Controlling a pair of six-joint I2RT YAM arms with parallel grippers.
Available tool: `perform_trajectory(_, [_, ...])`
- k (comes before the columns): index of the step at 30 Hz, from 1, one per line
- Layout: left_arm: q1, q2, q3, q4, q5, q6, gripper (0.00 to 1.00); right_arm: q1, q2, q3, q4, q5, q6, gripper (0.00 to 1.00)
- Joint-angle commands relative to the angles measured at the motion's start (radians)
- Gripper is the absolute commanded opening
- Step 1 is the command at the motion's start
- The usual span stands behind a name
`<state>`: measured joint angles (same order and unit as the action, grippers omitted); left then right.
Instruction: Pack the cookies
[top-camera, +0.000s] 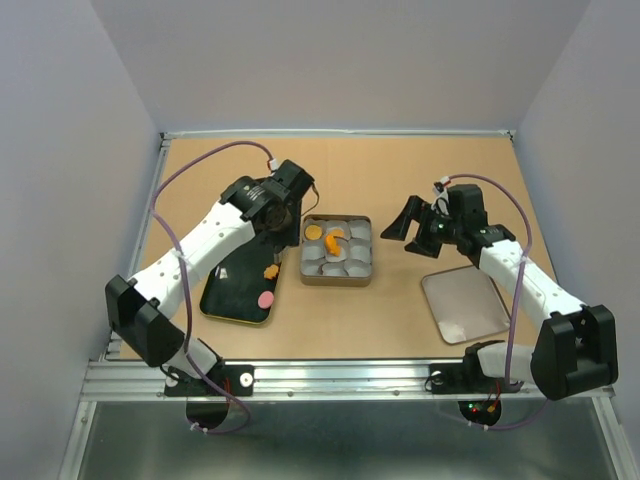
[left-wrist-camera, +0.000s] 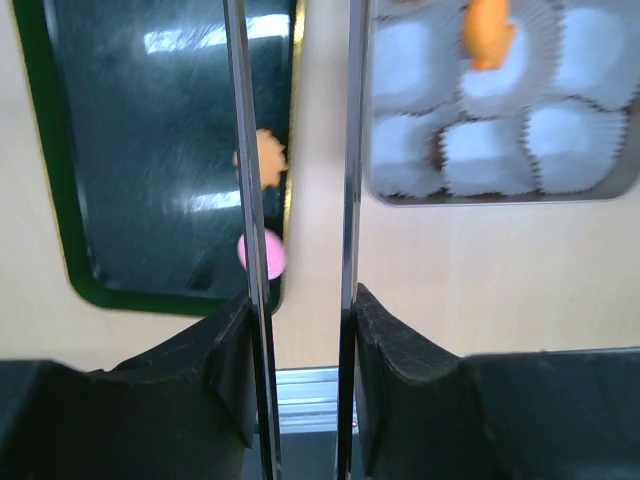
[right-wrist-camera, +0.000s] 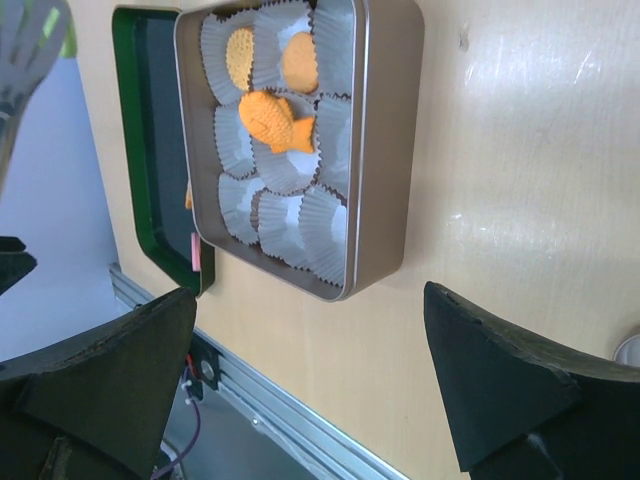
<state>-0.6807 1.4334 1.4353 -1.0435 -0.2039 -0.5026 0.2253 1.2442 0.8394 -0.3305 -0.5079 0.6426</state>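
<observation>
Left hand (left-wrist-camera: 297, 100) is held over the dark tray (left-wrist-camera: 130, 150), fingers a little apart, gripping tongs with a green piece at their tip. Right hand (right-wrist-camera: 308, 298) is spread wide. One orange cookie (left-wrist-camera: 270, 158) and one pink cookie (left-wrist-camera: 268, 254) are seen on the tray. Three more cookies (right-wrist-camera: 270, 122) are seen in the tin (right-wrist-camera: 390, 120).

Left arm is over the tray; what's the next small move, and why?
Probably carry the tongs right to the tin, then open the left gripper: the green piece is already held at their tip, and the tin still has empty cups.
</observation>
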Motion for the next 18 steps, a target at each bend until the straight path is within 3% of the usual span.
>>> perform_trajectory(1, [-0.062, 0.079, 0.161, -0.033, -0.016, 0.030, 0.40, -0.006, -0.003, 0.092, 0.018, 0.061, -0.023, 1.00])
perform_trajectory(10, [-0.189, 0.217, 0.228, 0.086, 0.104, 0.039, 0.41, -0.021, -0.092, 0.113, -0.054, 0.298, 0.005, 1.00])
perform_trajectory(18, [-0.246, 0.298, 0.249, 0.146, 0.136, 0.047, 0.40, -0.023, -0.083, 0.086, -0.065, 0.286, 0.011, 1.00])
